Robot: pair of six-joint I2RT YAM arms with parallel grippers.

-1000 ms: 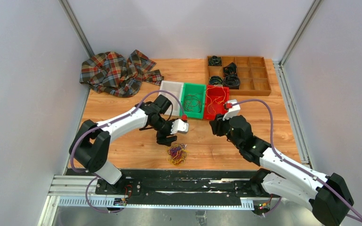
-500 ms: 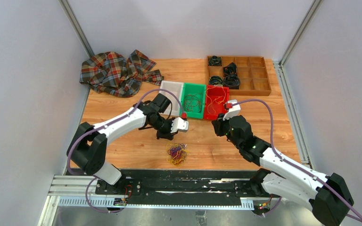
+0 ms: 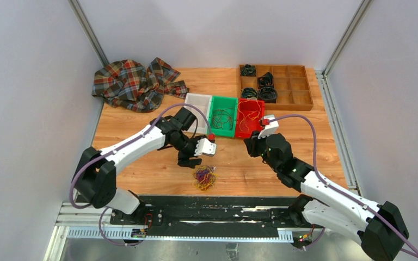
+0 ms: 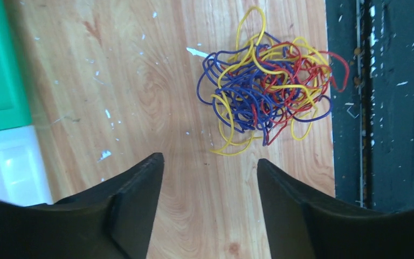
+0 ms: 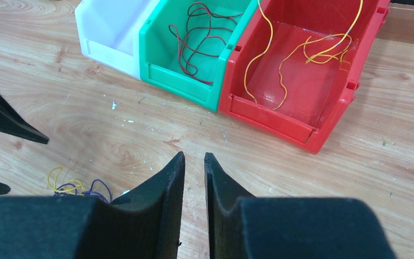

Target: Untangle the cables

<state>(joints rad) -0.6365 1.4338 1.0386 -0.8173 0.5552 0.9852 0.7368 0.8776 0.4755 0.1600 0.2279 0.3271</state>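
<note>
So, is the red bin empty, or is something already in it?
Not empty: the right wrist view shows thin yellow cables lying loose inside the red bin.

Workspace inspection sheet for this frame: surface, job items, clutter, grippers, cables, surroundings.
Surface: wooden table, scuffed, with white flecks.
Job's things: tangle of yellow, blue and red wires near the front edge; dark wire in green bin; yellow wire in red bin; white bin shows none.
Clutter: plaid cloth; wooden tray holding black coiled cords.
Grippers: left gripper open, empty, just short of the tangle; right gripper jaws a narrow gap apart, empty.
Cables: lilac hoses arch over both arms.
Surroundings: grey walls; black rail at near edge.
</note>
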